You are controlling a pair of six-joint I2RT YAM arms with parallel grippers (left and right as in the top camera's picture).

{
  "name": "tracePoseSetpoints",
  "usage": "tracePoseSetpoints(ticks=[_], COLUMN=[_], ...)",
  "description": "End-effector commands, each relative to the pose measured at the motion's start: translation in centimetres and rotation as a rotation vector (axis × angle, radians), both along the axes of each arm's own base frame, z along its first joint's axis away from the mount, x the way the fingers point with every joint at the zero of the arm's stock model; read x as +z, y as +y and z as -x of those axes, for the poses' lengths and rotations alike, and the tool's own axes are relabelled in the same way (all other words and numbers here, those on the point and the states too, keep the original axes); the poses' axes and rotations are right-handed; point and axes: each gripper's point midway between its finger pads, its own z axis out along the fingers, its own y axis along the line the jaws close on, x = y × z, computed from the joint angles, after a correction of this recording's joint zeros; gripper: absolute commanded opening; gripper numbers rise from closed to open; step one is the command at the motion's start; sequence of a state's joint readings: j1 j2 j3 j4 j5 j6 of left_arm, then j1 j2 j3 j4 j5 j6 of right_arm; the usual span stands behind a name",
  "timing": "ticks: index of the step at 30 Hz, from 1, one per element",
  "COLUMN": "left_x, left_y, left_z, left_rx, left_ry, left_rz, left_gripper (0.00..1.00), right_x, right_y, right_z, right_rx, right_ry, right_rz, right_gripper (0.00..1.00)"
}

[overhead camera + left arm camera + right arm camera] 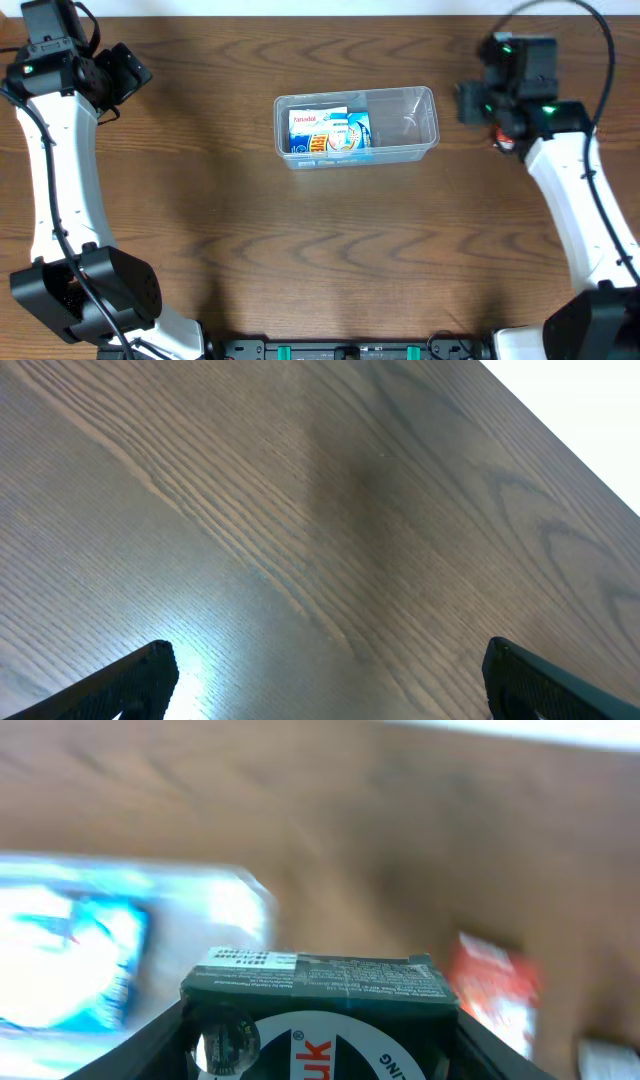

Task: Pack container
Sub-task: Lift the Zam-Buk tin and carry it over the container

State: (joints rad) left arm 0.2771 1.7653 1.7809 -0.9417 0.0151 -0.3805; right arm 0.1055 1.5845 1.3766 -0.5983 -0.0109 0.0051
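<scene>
The clear plastic container (405, 125) lies at the table's middle, long side left to right. Blue-and-white boxes (328, 132) fill its left half; its right half shows bare. My right gripper (468, 103) hovers just right of the container's right end and is shut on a dark green box (320, 985) with a white round label, held between both fingers. In the right wrist view the container (215, 915) is a blur at the left. My left gripper (135, 70) hangs open at the far left, its fingers (130, 680) wide apart over bare wood.
A red-and-white box (495, 985) lies on the table right of the held box; it shows as a red patch (503, 142) under the right arm. The table's back edge (570, 435) runs close behind the left gripper.
</scene>
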Motion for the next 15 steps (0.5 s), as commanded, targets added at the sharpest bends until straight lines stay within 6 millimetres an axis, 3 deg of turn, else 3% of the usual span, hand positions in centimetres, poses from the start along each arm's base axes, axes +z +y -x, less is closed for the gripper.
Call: tracePoseSetpoints(ticks=[1, 6, 15], left_x=[-0.1, -0.1, -0.1], left_y=[0.3, 0.3, 0.3], left_z=[0.1, 0.1, 0.1], left_rx=[0.003, 0.003, 0.003], left_ry=[0.009, 0.009, 0.009], left_rz=[-0.012, -0.012, -0.012], left_gripper=[0.98, 0.98, 0.98], right_x=[1.6, 0.8, -4.6], right_y=[4.5, 10.8, 18.9], right_z=[-0.5, -1.5, -1.9], right_rx=[0.021, 0.097, 0.150], right_ry=[-0.056, -0.095, -0.063], right_rz=[-0.091, -0.137, -0.150], right_gripper=[0.55, 0.54, 0.53])
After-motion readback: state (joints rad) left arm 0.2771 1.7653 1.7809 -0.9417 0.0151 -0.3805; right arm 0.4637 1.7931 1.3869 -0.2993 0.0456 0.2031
